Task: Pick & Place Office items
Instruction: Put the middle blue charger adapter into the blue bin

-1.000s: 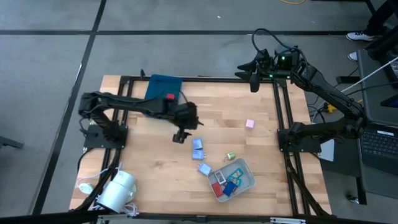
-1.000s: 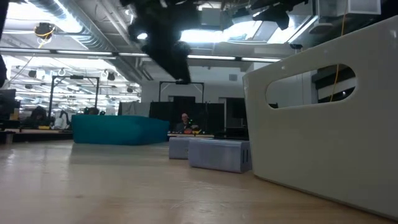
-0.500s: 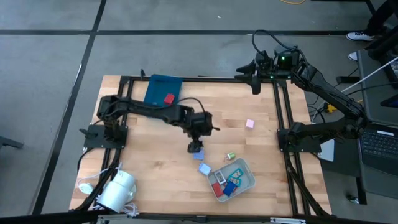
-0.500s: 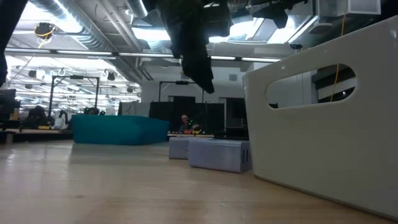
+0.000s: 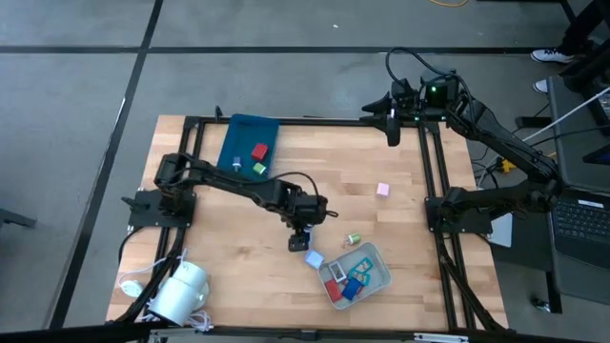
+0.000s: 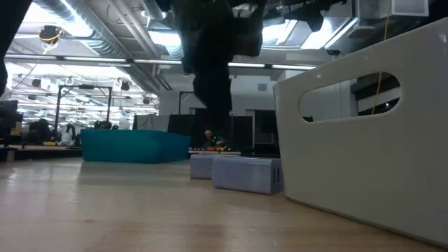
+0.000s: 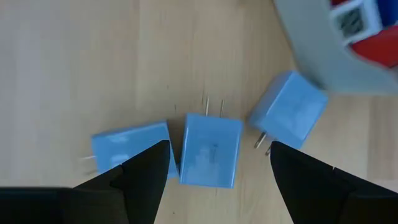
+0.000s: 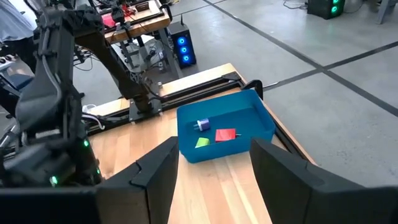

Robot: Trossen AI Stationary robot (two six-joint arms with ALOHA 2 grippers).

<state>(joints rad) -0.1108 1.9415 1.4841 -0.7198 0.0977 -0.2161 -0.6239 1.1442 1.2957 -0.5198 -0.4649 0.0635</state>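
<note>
Near the middle of the table (image 5: 238, 238), the left claw (image 5: 299, 242) hangs over a little cluster of light blue plug blocks, fingers spread apart with nothing between them. Its wrist cam looks straight down on three of them: the middle blue block (image 7: 210, 150) sits right in the gap between the two fingers, prongs pointing away from the claw, a second blue block (image 7: 129, 148) lies just beside it by one finger, and a third blue block (image 7: 288, 114) sits tilted next to the pale grey tray (image 5: 381, 279). That tray already has a few red and blue items in it. A pink block (image 5: 383, 190) and a small greenish piece (image 5: 352, 239) lie loose on the wood farther toward the right arm. The dark teal tray (image 5: 240, 135) at the far edge holds a red block (image 5: 258, 151), a green one (image 5: 258, 169) and a small blue one (image 5: 235, 160). The right claw (image 5: 389, 122) waits up over the far right corner, fingers apart, empty.
</note>
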